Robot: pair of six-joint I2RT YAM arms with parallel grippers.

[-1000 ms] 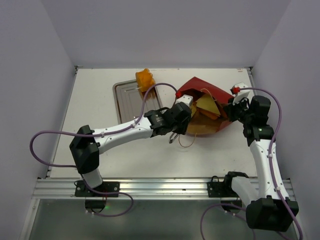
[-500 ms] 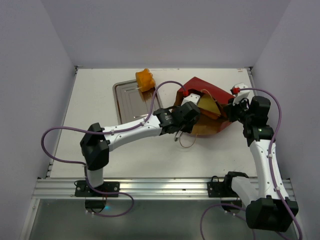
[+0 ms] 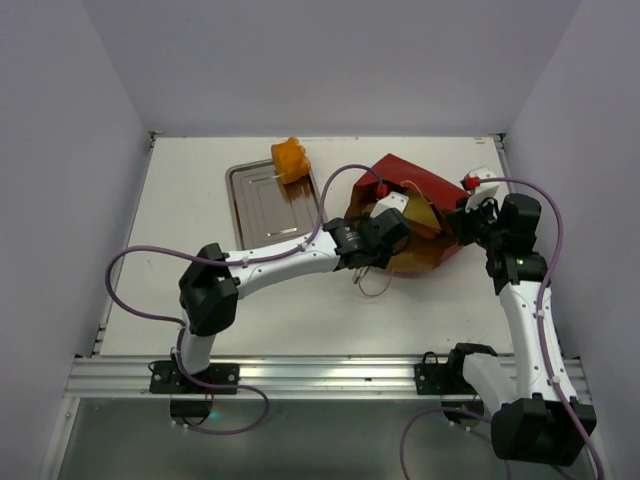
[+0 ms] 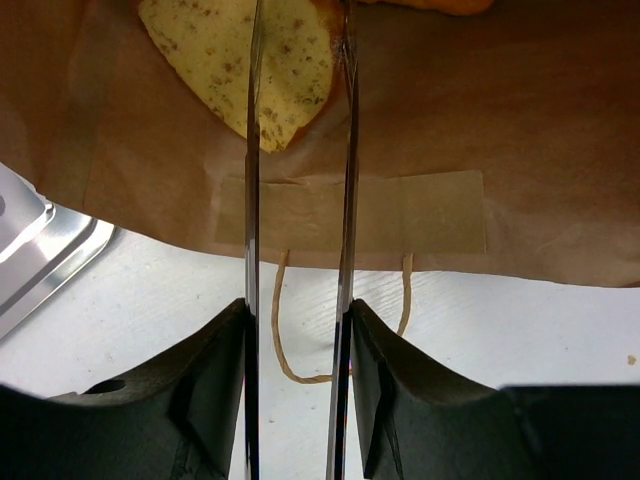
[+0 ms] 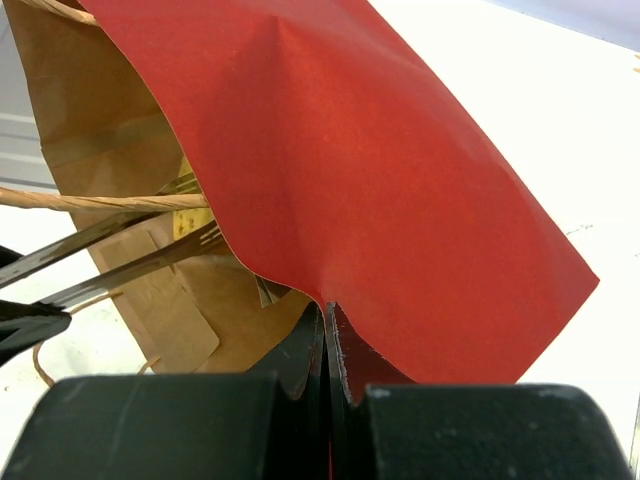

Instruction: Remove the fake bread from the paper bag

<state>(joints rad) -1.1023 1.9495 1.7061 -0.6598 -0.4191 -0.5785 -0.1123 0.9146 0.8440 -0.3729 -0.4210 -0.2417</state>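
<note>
**Two skinny white arms with black joints**

Left arm (image 3: 280, 262) and right arm (image 3: 530, 320): white shells, chunky black joint housings, a purple cable (image 3: 109, 290) looping off each. Left hand (image 4: 298, 100) has long thin silvery fingers (image 4: 252, 200) on black mounts; right hand (image 5: 327, 312) looks all black.

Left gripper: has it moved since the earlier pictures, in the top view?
Yes. The left gripper has moved right, away from the tray and further into the mouth of the bag.
</note>
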